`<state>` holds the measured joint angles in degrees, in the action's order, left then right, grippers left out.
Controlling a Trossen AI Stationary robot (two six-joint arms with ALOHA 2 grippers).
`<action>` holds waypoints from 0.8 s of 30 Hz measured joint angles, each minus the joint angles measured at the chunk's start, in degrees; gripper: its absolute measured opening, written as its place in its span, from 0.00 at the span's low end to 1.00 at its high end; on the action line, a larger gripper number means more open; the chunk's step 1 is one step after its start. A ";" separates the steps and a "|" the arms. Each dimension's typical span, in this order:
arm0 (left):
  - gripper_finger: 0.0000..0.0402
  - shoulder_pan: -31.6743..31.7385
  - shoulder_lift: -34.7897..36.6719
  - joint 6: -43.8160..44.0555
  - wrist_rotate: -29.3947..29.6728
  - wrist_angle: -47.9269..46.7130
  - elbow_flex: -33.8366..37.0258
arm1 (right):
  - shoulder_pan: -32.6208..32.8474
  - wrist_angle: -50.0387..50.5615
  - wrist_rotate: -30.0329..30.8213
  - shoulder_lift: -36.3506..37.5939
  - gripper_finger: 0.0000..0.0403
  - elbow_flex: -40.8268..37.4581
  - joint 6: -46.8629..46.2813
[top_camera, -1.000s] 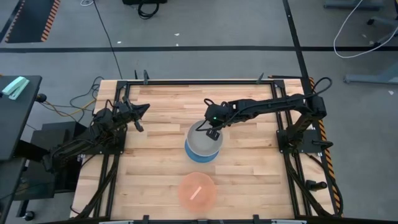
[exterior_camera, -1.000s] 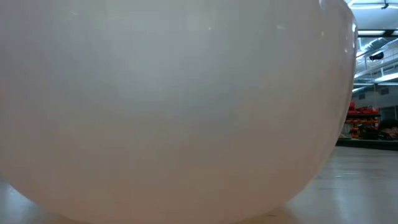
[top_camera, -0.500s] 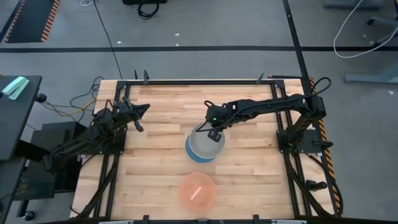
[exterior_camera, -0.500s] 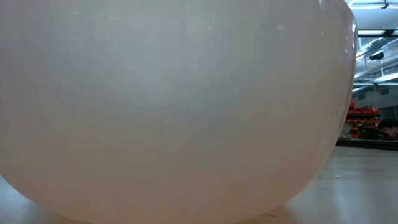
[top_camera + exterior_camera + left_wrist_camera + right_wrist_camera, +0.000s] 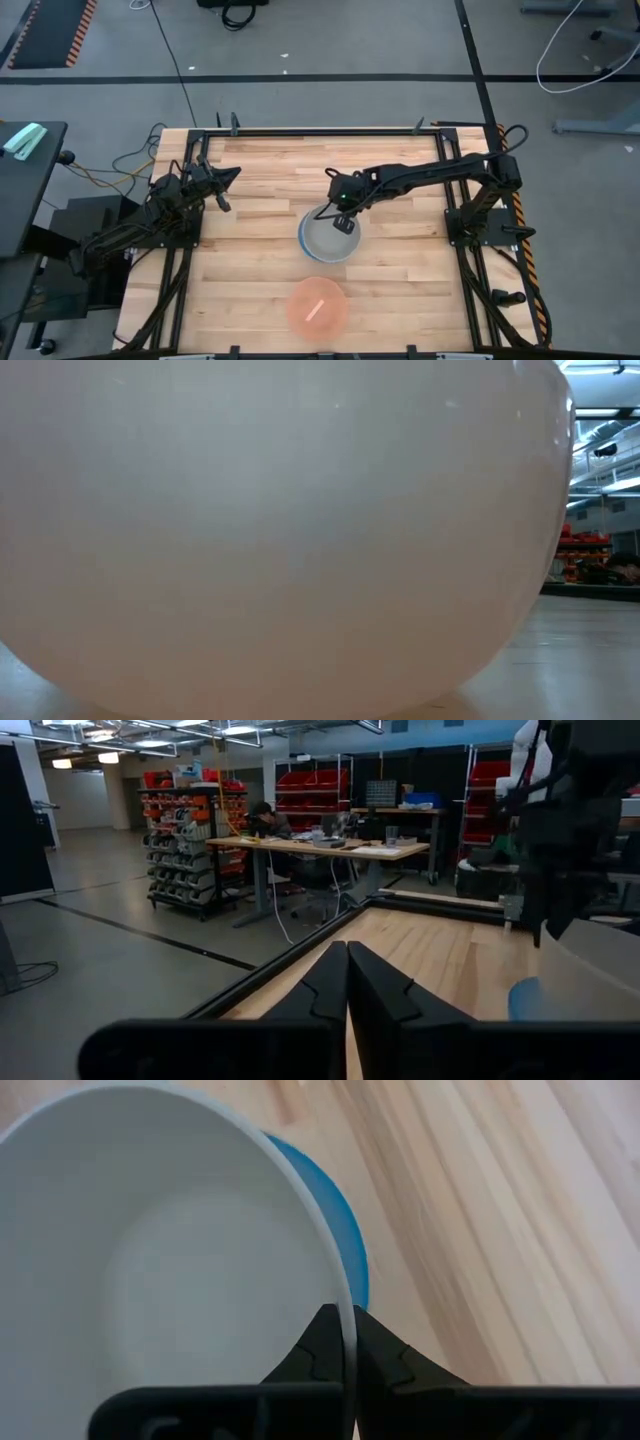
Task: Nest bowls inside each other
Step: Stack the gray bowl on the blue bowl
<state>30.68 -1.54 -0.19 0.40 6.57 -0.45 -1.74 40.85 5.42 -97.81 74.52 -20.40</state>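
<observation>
The butcher-block table (image 5: 400, 290) has all three bowls on or over it: the grey bowl (image 5: 326, 235) is held above the blue bowl (image 5: 305, 247) near the table's middle, only a crescent of blue showing around it, and the pink bowl (image 5: 318, 306) stands apart near the front edge, so close to the low camera that its wall fills that view. The right gripper (image 5: 345, 221) is clamped on the grey bowl's rim — the right wrist view shows the thin white lip running between the two dark fingers (image 5: 385, 1365), one inside the bowl and one outside. The left gripper (image 5: 224, 185) waits at the table's left side, its fingers pressed together. These look like light, thin-walled plastic bowls, stiff enough to lift by one edge but smooth, so a rim pinch seems the natural hold; judging by the glossy wall, a bowl could swing or slip if pinched shallowly, and the pair, once nested, may lift together if the fit is snug. No brand, label or writing can be read on the bowls or table.
</observation>
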 joint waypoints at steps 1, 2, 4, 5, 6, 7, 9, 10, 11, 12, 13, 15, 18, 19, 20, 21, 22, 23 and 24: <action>0.03 0.00 0.02 0.01 -0.02 -0.02 -0.01 | -0.07 -0.47 -0.37 -0.49 0.01 0.02 0.34; 0.03 0.00 0.04 0.01 -0.01 -0.02 -0.01 | -0.22 -0.54 -0.77 -1.25 0.01 0.02 0.65; 0.03 -0.02 -0.02 0.00 0.00 0.07 -0.02 | -0.55 -0.85 -1.50 -2.69 0.01 0.02 1.07; 0.04 -0.01 -0.05 0.01 0.00 -0.06 0.00 | -0.56 -0.98 -1.67 -3.51 0.01 0.02 1.09; 0.04 -0.02 -0.07 0.01 0.00 0.01 0.00 | -0.68 -1.31 -1.68 -4.17 0.01 0.02 1.12; 0.05 -0.02 -0.07 0.00 0.01 0.01 -0.01 | -0.86 -1.50 -1.86 -4.81 0.02 0.02 1.12; 0.06 0.00 -0.07 0.02 0.00 0.00 0.00 | -1.16 -1.71 -1.90 -5.76 0.03 0.01 1.31; 0.06 0.00 -0.07 0.02 0.00 0.00 -0.02 | -1.23 -1.96 -1.89 -6.08 0.03 0.00 1.35; 0.07 0.00 -0.07 0.02 0.00 0.00 -0.02 | -1.38 -2.44 -1.93 -6.32 0.04 0.02 1.50; 0.07 0.00 -0.07 0.01 0.00 0.00 -0.01 | -1.55 -2.75 -1.94 -6.35 0.05 0.02 1.52; 0.07 0.00 -0.07 0.02 0.00 -0.02 -0.02 | -1.67 -2.70 -2.07 -6.34 0.05 0.02 1.51; 0.07 0.00 -0.07 0.00 -0.02 -0.01 -0.02 | -1.73 -3.08 -2.02 -6.06 0.07 0.02 1.53; 0.06 0.00 -0.07 0.00 -0.02 -0.10 0.00 | -1.71 -3.23 -1.87 -4.69 0.10 0.02 2.03; 0.05 0.00 -0.07 0.02 -0.02 -0.17 -0.02 | -1.62 -3.19 -1.85 -4.27 0.11 0.02 2.41; 0.05 0.00 -0.07 0.02 -0.02 -0.17 -0.01 | -1.52 -3.32 -1.85 -3.71 0.12 0.02 2.48; 0.05 0.00 -0.07 0.02 0.00 -0.27 0.00 | -1.49 -3.25 -1.85 -3.35 0.13 0.02 2.56; 0.04 0.00 -0.07 0.00 -0.02 -0.48 0.00 | -1.41 -3.23 -1.85 -3.05 0.14 0.02 2.58; 0.04 0.00 -0.07 0.01 -0.01 -0.52 -0.02 | -1.33 -3.20 -1.85 -2.78 0.15 0.02 2.58; 0.04 0.00 -0.07 0.01 -0.01 -0.52 -0.02 | -1.31 -3.10 -1.85 -2.59 0.16 0.02 2.60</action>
<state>30.68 -1.61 -0.17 0.39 6.04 -0.47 -3.05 37.76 3.57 -100.39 74.54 -17.80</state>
